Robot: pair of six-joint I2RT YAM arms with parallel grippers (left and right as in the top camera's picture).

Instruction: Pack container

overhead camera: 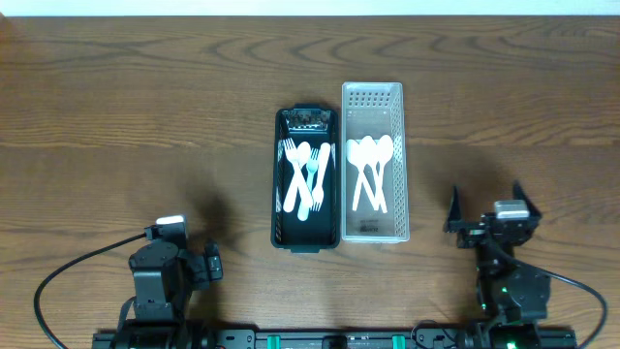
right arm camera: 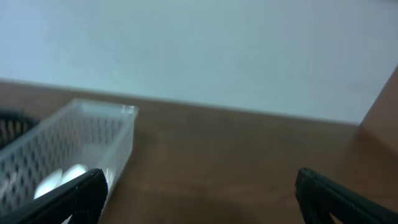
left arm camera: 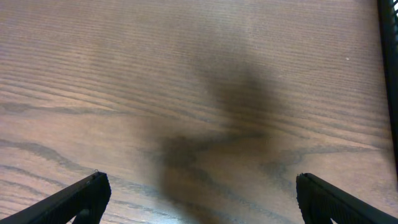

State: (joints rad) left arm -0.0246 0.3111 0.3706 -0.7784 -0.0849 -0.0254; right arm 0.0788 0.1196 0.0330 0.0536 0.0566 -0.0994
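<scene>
A black basket (overhead camera: 279, 174) at the table's middle holds several white plastic forks and spoons (overhead camera: 304, 179). Touching its right side, a white perforated basket (overhead camera: 399, 155) holds white spoons (overhead camera: 369, 170); its corner also shows in the right wrist view (right arm camera: 93, 134). My left gripper (left arm camera: 199, 199) is open and empty over bare wood near the front left; in the overhead view it sits at the front left (overhead camera: 199, 264). My right gripper (right arm camera: 199, 199) is open and empty at the front right (overhead camera: 484, 208), right of the white basket.
The wooden table (overhead camera: 145, 116) spreads around both baskets. A pale wall (right arm camera: 217, 50) stands beyond the table's far edge. The black basket's edge shows at the right border of the left wrist view (left arm camera: 392, 74). Cables loop from both grippers out to the sides and down to the front edge.
</scene>
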